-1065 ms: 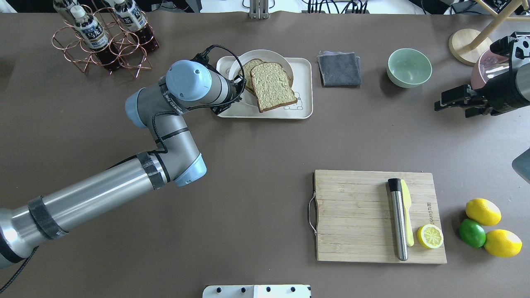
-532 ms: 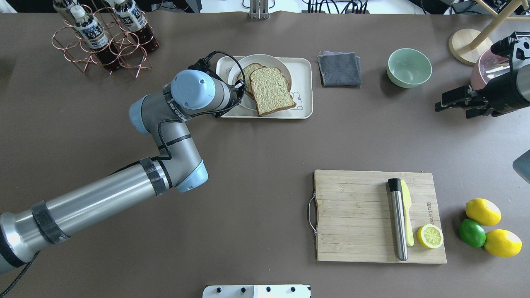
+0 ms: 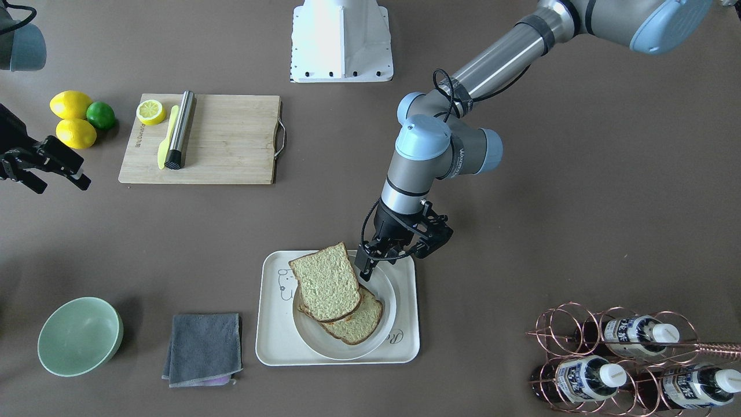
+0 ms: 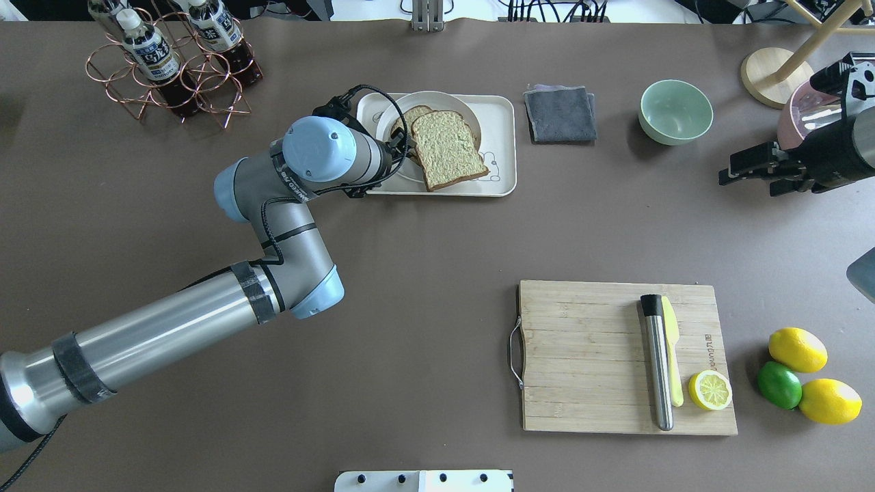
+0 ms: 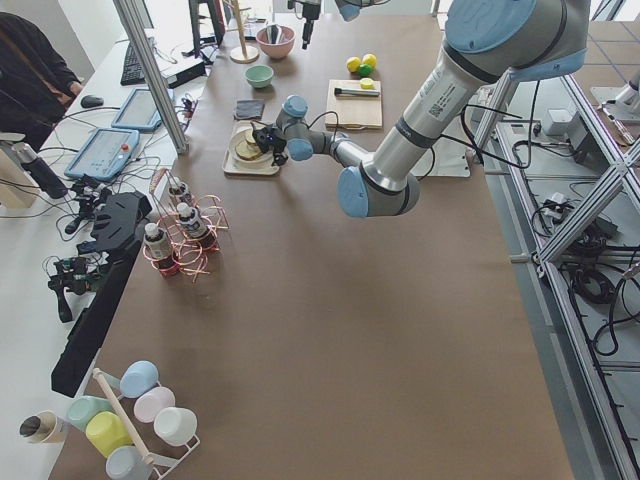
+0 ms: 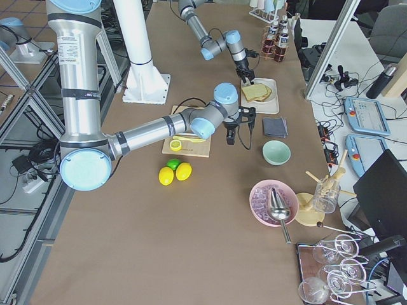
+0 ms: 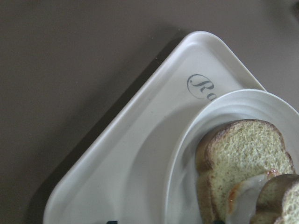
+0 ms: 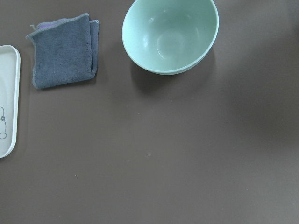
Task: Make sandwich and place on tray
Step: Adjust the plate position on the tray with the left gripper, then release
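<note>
The sandwich (image 3: 327,284) lies on a round white plate (image 3: 382,289), and the plate stands on the cream tray (image 3: 275,341). Its top slice sits askew over the lower one and overhangs the plate's rim. In the left wrist view a bit of white egg shows between the slices of the sandwich (image 7: 243,158). My left gripper (image 3: 385,260) hovers over the plate's near edge beside the bread, open and holding nothing. My right gripper (image 4: 731,169) hangs open and empty over the table at the far right, well away from the tray (image 4: 502,137).
A grey cloth (image 4: 560,113) and a green bowl (image 4: 675,111) lie right of the tray. A wooden cutting board (image 4: 588,355) carries a steel rod, a yellow knife and a lemon half. Beside it lie two lemons and a lime (image 4: 796,372). A copper bottle rack (image 4: 171,61) stands far left.
The top slice still lies on the lower slice on the plate. My left gripper has opened. The right arm has hardly moved.
</note>
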Controlling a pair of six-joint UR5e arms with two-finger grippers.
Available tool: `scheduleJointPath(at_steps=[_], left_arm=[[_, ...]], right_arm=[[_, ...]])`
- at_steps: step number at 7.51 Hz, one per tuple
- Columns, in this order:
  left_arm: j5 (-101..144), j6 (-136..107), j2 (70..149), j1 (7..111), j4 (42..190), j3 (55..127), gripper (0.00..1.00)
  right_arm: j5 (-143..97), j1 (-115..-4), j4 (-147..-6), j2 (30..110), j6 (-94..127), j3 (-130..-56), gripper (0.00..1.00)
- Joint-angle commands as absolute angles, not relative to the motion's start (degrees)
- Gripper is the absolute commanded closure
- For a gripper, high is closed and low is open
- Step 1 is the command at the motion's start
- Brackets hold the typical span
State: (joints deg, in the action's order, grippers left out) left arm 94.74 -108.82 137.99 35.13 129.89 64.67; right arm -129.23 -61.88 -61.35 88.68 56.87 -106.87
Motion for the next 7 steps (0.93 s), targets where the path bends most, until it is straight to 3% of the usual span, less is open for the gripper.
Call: scheduleJointPath(at_steps=[1,4,7], left_arm=[[96.58,-108.46,137.90,36.82,129.64,67.75,0.02],[100.10,-108.11,133.62,37.53,128.94,73.62,0.02],[100.64,-83.72,122.21,38.05,111.85,95.10,0.02]], right_arm=[[-129.29,-61.96,-61.35,88.77,56.87,-106.96,0.01],[-129.37,-62.05,-61.35,88.95,56.60,-107.23,0.01],[-129.29,-62.31,-61.96,88.86,55.12,-106.35,0.01]])
